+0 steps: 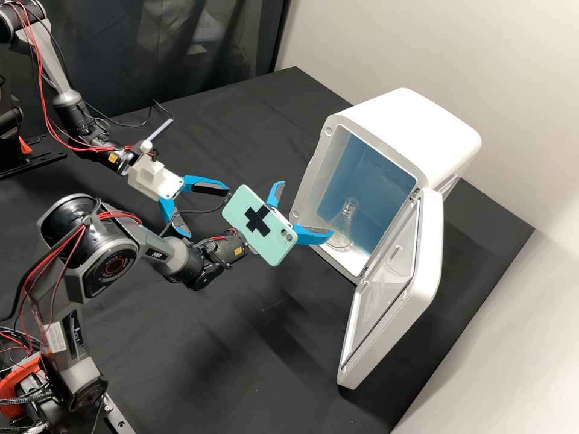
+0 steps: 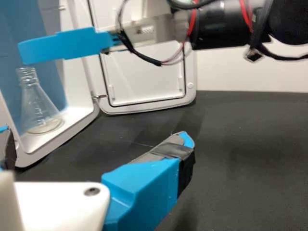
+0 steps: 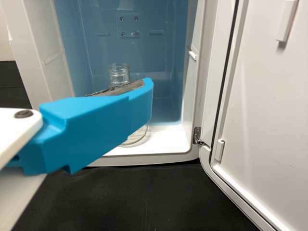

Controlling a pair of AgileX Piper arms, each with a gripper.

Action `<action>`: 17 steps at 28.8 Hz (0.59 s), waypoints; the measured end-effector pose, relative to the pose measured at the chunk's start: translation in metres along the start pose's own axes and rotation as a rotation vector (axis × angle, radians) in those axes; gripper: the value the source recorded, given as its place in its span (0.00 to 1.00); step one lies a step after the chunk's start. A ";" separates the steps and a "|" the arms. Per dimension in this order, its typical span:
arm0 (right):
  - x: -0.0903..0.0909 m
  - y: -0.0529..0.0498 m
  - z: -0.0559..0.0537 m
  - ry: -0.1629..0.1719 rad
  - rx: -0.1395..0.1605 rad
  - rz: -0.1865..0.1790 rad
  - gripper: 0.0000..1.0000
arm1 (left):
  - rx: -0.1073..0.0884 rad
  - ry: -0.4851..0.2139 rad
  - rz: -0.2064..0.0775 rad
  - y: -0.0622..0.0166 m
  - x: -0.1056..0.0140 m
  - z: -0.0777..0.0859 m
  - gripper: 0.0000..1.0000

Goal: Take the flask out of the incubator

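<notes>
Item: clear conical flask, standing upright on the white floor inside the incubator, its long axis running vertical, narrow neck pointing up, wide base sitting flat. Incubator: white shell with blue lining, sitting on the black bench, its door hanging wide open beside the opening. Right gripper: hovering at the incubator's opening, blue fingers spread apart and gripping nothing, apart from the flask, and carrying a mint-green phone at the wrist. Left gripper: hanging farther from the incubator, behind the right gripper, fingers likewise spread and holding nothing.
</notes>
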 end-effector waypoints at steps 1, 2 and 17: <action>0.000 0.000 0.000 0.000 0.000 0.000 1.00 | -0.007 0.004 0.004 0.0007 0.000 -0.001 1.00; 0.000 0.000 0.000 0.000 0.000 0.000 1.00 | -0.007 0.005 0.010 0.0019 -0.001 -0.002 1.00; 0.000 0.000 0.000 -0.003 0.014 0.004 1.00 | -0.019 0.005 0.026 0.0044 -0.003 -0.003 1.00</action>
